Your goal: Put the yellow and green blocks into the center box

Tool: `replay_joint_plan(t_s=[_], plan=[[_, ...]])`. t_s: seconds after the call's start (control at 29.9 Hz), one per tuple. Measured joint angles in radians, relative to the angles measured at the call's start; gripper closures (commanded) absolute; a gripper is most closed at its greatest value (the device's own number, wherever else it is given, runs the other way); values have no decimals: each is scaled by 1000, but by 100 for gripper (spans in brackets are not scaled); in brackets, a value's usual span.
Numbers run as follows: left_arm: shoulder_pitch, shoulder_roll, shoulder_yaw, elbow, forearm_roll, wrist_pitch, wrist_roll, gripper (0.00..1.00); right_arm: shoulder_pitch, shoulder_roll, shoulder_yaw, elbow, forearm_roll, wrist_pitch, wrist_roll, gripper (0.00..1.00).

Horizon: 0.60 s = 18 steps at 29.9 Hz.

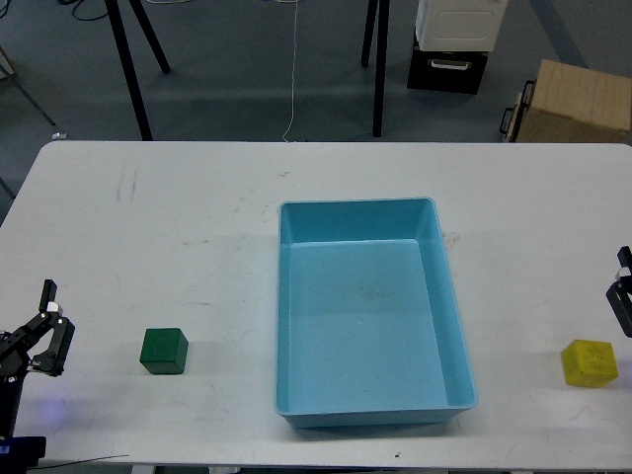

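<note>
Nearest, along the bottom of the frame, both blocks are sitting loose on the white table (148, 247), one on each side of the tray, so each arm seems meant to take the block on its own side. The green block (163, 351) is lying at lower left, well apart from the tray's left wall. The yellow block (591, 362) is lying at lower right, near the frame's edge, again clear of the tray. Neither is being held or touched.

The left gripper (47, 331) is poking up at the far lower left, its two fingers spread apart and gripping nothing, with the green block a short way to its right. The right gripper (622, 291) is only just showing at the right edge, above the yellow block; too little of it is in frame to tell whether it is open or closed.

The blue tray (286, 316) is sitting in the middle of the table, holding nothing, so the task looks not yet begun.

Farther off, at upper right beyond the table, a black-and-white case (454, 44) and a cardboard box (573, 99) are standing on the floor.
</note>
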Motion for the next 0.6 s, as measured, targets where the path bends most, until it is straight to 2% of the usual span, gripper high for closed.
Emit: replay_joint_plan(t_s=[0.1, 0.27, 0.4, 0.6], plan=[[-2, 0, 0, 1, 1, 0, 0, 0, 128, -82, -53, -22, -70, -2, -25, 0], [-10, 0, 1, 9, 3, 0, 2, 0, 388, -267, -239, -80, -172, -79, -112, 0], [-19, 0, 2, 25, 4, 0, 2, 0, 620, -393, -447, -117, -257, -143, -180, 0], [-33, 0, 3, 37, 6, 0, 3, 0, 937, -498, -787, -125, -357, -176, -237, 0]])
